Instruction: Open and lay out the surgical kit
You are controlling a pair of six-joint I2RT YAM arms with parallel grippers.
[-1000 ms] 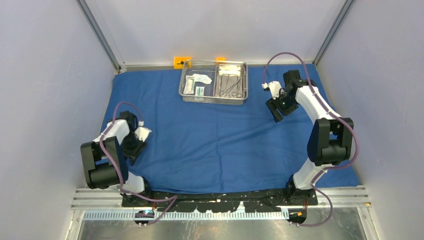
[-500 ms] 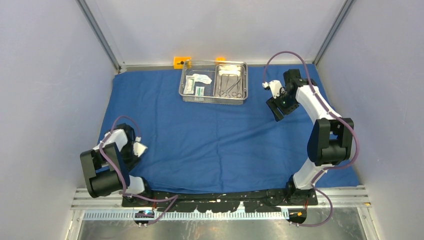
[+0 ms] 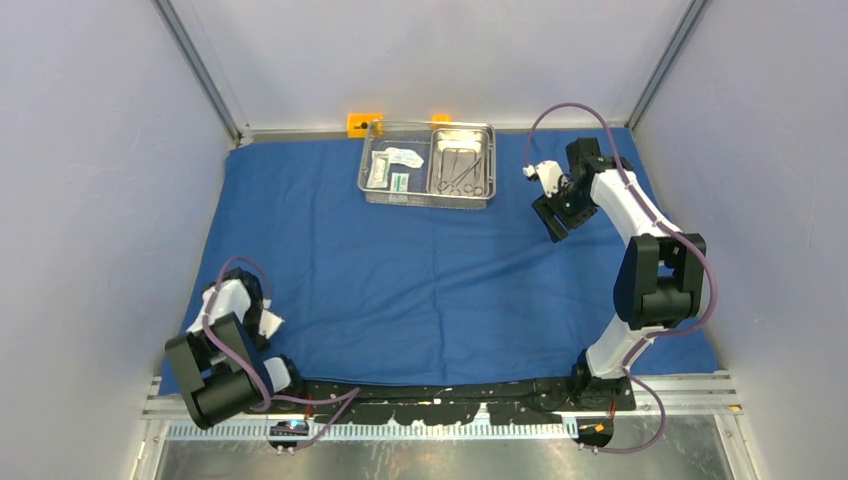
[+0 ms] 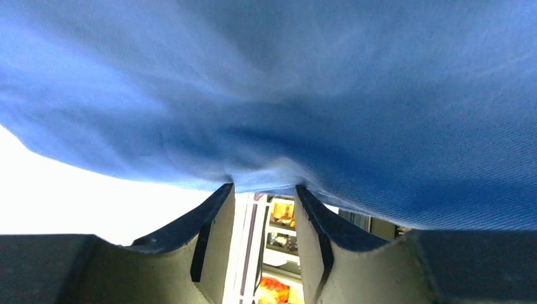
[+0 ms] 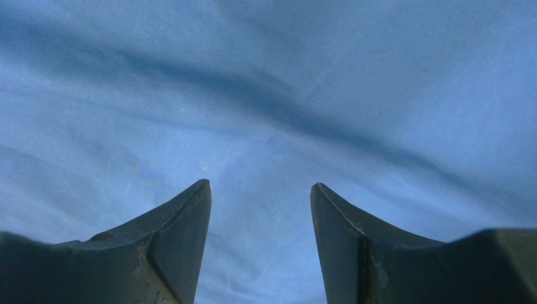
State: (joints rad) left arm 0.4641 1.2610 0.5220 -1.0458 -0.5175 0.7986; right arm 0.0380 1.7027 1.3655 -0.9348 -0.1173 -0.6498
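The large blue cloth wrap (image 3: 400, 270) lies spread over the table. At the back stands the steel mesh basket (image 3: 425, 201), with white-green packets (image 3: 390, 165) in its left half. The smaller steel tray (image 3: 460, 135) fills its right half and holds the thin scissors and forceps (image 3: 462, 170). My left gripper (image 3: 262, 325) is low at the near-left corner of the cloth. Its tips (image 4: 263, 185) stand apart at the cloth's edge (image 4: 266, 174). My right gripper (image 3: 553, 222) hovers open over bare cloth (image 5: 266, 95), right of the basket, with nothing between its fingers.
Small orange blocks (image 3: 362, 123) sit against the back wall behind the basket. Grey walls close in the left, right and back sides. The arm bases and a metal rail (image 3: 440, 395) line the near edge.
My left arm has drawn back toward the near-left corner, and the cloth's corner has stretched out with it. Its jaws have narrowed a little. The right arm has stayed put.
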